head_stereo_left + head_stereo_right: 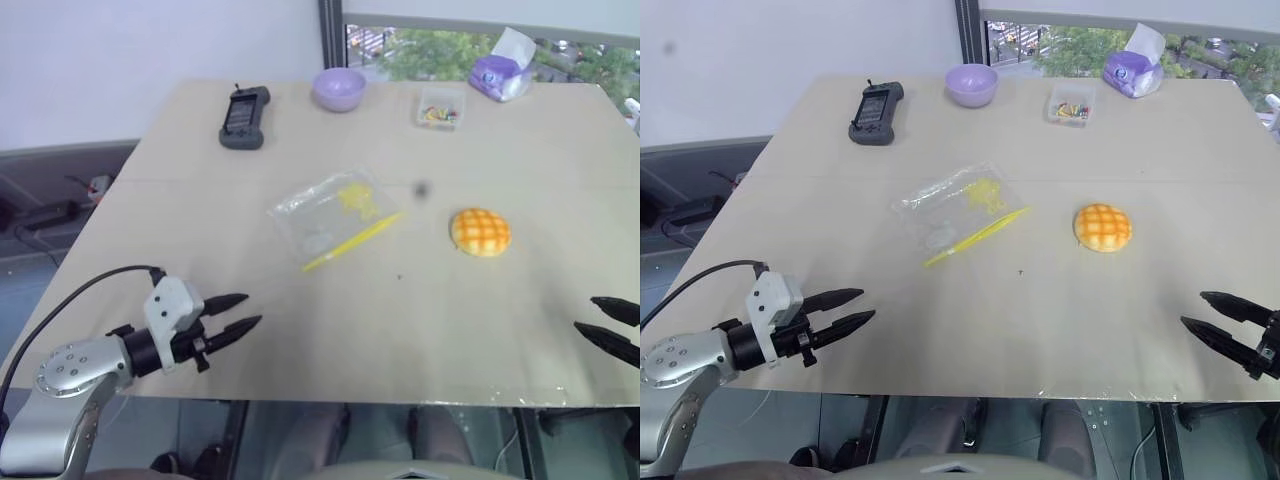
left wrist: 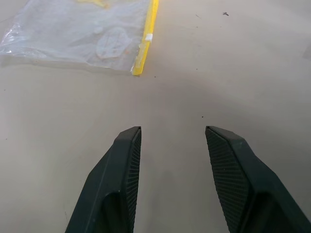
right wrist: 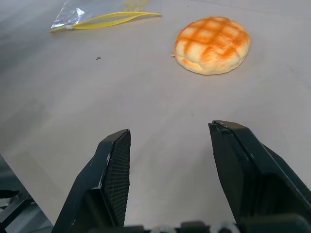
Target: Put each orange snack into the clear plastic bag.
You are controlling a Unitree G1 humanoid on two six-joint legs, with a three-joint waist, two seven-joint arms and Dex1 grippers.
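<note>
Both my left hand (image 1: 240,312) and right hand (image 1: 1212,312) hang released, empty, the left one near the clear plastic bag (image 1: 325,214); the orange snack (image 1: 480,231) sits beside it.

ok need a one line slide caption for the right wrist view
Open right gripper faces the orange snack on the table, clear plastic bag beyond.

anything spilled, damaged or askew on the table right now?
Nothing stands out. The orange snack sits whole on the table, apart from the clear plastic bag, which lies flat. Left gripper and right gripper are both open and empty, clear of both.
</note>
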